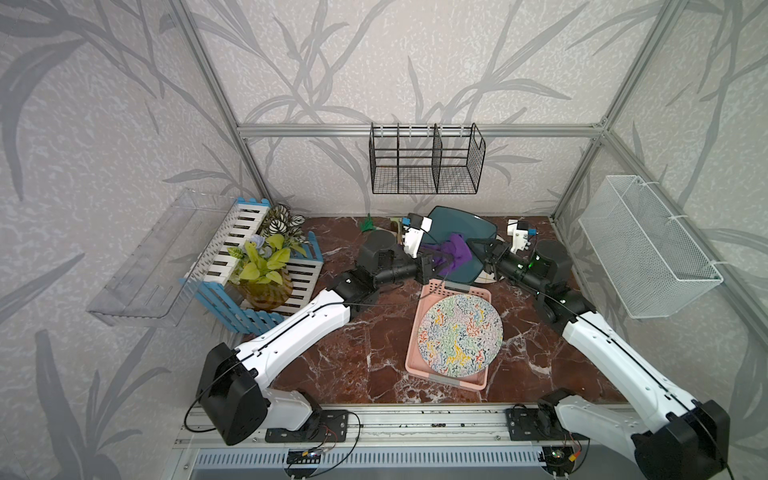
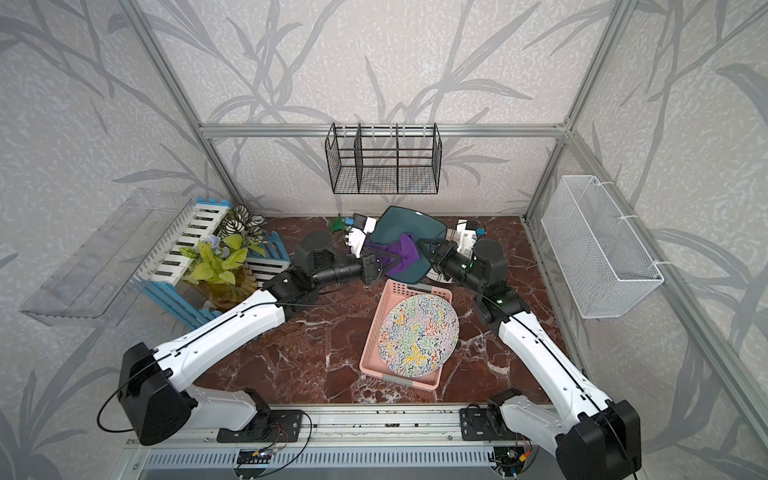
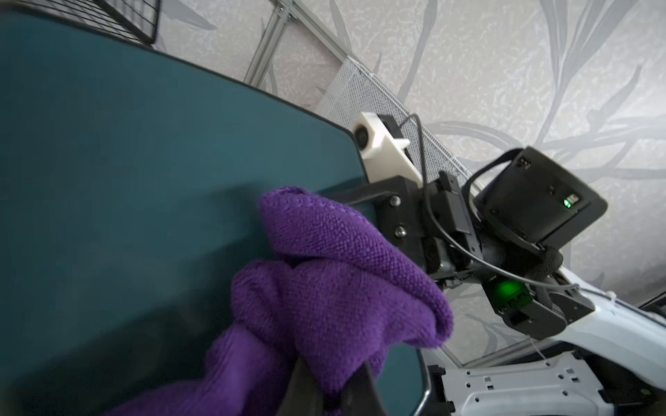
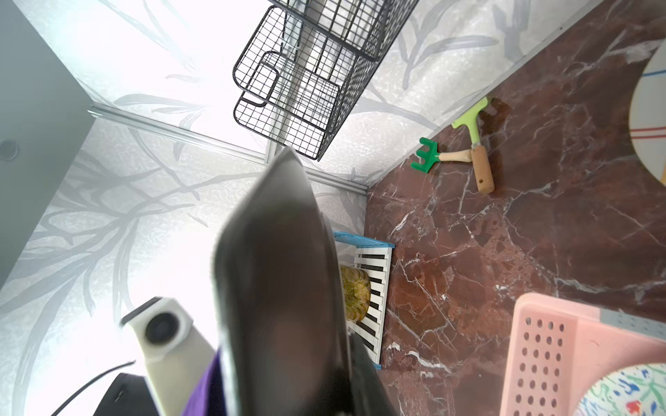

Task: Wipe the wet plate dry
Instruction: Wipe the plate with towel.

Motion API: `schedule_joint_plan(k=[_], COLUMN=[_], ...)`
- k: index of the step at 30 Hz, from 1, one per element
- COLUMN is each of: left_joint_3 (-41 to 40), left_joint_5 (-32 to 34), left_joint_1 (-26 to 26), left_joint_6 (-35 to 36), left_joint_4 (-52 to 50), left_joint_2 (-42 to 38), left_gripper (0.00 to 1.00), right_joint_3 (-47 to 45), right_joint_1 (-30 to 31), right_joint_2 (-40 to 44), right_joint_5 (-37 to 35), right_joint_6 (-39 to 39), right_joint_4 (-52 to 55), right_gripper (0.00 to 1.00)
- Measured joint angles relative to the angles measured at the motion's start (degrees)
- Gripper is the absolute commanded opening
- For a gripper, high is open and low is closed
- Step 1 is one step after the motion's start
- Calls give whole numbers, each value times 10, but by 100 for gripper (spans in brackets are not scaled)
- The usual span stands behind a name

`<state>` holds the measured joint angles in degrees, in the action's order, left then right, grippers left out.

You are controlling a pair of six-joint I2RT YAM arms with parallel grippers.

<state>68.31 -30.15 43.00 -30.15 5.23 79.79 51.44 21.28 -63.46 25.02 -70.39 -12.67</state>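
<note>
Teal plate (image 1: pixel 461 226) held tilted on edge at 12 o'clock of the marble tabletop (image 1: pixel 365 357), clear of the surface. Right gripper (image 1: pixel 478 251) clamped on its 3 o'clock rim. Left gripper (image 3: pixel 329 392) closed tight on bunched purple cloth (image 3: pixel 342 270); cloth pressed to plate face, next to the right fingers.

Pink perforated basket (image 1: pixel 415 328) at 6 o'clock of the plate: contains squiggle-patterned round plate (image 1: pixel 459 332). Striped white plate (image 4: pixel 648 126) lies flat beneath. Green toy rake (image 4: pixel 427 155) at 11 o'clock by the wall; fenced planter (image 1: pixel 266 266) at 9 o'clock.
</note>
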Motion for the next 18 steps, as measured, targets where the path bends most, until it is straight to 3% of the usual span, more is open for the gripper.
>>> schedule_joint_plan(k=[3,8,11,14,18], left_joint_3=[16,-11,11,86,176], left_joint_5=[3,-32,-26,-16,-18], left_joint_1=[-1,-118,-153,-126,-48], left_joint_6=[10,-26,-29,-7,30], left_joint_4=[-19,0,-20,-58,-92], left_joint_2=[16,6,14,48,104], left_gripper=[0,0,0,0,0], right_joint_3=[0,-11,-19,-20,-21], right_joint_1=[4,17,50,86,91], right_joint_2=[-10,-7,-2,-2,-2], right_joint_5=[-7,-22,-12,9,20], right_joint_6=[0,3,8,8,0], right_joint_4=[-10,-3,5,4,-16], right_gripper=[0,0,0,0,0])
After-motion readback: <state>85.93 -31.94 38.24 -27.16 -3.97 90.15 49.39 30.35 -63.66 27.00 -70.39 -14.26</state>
